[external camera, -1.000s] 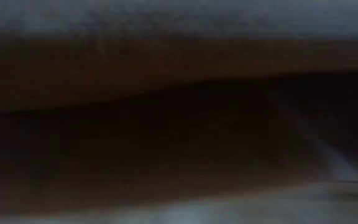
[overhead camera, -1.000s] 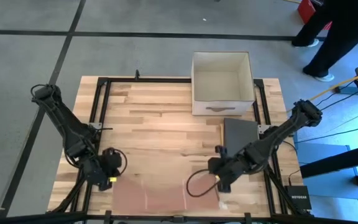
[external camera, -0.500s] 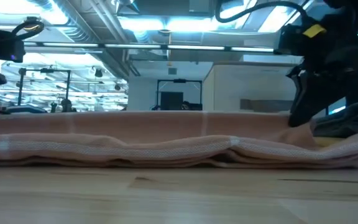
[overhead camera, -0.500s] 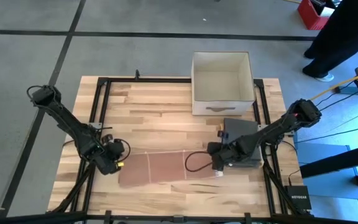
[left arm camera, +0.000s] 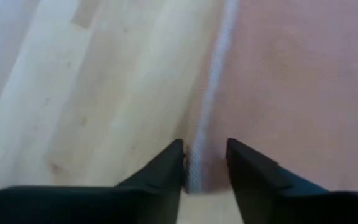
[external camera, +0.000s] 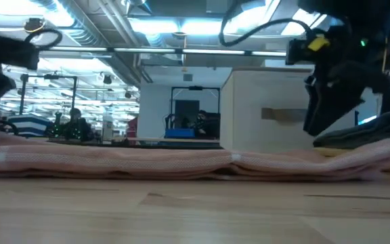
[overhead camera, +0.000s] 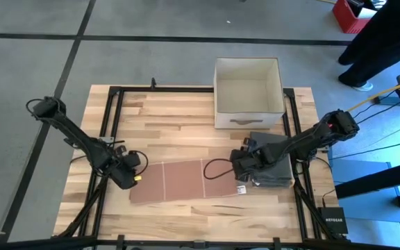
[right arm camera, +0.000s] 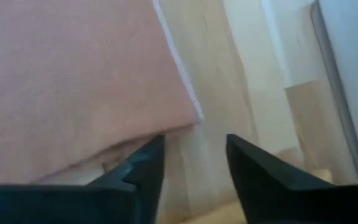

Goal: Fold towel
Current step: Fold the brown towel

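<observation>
From above, the pink towel [overhead camera: 184, 182] lies flat as a long folded strip on the wooden table [overhead camera: 179, 118], towards its near edge. The left gripper [overhead camera: 132, 178] sits at the strip's left end and the right gripper [overhead camera: 239, 179] at its right end. Behind the right gripper a folded grey cloth [overhead camera: 273, 161] lies on the table, and beyond it stands an open white box [overhead camera: 247, 92]. A person's dark-trousered legs [overhead camera: 380, 38] show on the floor past the table's far right corner.

At table height, the towel [external camera: 181, 164] stretches across the whole width as a low layered band, with the right gripper [external camera: 323, 115] standing dark over its right part and the white box [external camera: 263, 112] behind.

Past the left wrist, the left gripper [left arm camera: 205, 165] has its fingers [left arm camera: 166, 168] slightly spread, straddling the towel's white-stitched hem [left arm camera: 213, 99] without pinching it.

Past the right wrist, the right gripper [right arm camera: 194, 158] has its fingers [right arm camera: 148, 162] spread apart, with the towel's corner [right arm camera: 194, 115] just ahead of the gap, lying loose on the wood.
</observation>
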Controlling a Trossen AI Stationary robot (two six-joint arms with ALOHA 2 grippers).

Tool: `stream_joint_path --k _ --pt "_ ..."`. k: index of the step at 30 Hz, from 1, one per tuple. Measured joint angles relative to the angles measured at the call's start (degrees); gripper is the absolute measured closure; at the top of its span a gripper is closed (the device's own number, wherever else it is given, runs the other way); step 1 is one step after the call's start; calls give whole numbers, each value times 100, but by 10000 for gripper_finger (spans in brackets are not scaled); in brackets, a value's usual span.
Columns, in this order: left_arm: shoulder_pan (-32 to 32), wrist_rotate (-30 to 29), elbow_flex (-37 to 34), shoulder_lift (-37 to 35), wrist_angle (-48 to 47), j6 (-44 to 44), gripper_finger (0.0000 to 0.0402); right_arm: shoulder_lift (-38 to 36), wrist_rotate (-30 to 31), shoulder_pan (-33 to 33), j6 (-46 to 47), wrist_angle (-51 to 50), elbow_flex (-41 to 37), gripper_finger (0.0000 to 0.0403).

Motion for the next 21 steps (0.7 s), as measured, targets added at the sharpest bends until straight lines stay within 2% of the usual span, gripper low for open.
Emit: stream_joint_path --k 3,6,9,12,16,19,21 --pt "107 314 305 -118 -124 70 257 -18 -326 -87 -10 -721 433 206" --pt "114 116 612 -263 225 247 237 -18 -675 -61 -205 -1000 760 182" --pt "78 -550 608 -279 1457 829 233 -20 -856 70 -302 -369 759 170" --pt "123 -725 392 -17 2722 1568 236 31 -858 228 -156 799 438 170" --pt "187 -743 215 597 3640 1807 245 95 -920 336 887 1574 19 170" --pt "203 -744 202 1159 3969 1893 250 72 -922 419 1826 1377 -14 171" --pt "250 -749 202 1499 4085 1957 252 50 -1148 422 2526 1184 -13 171"
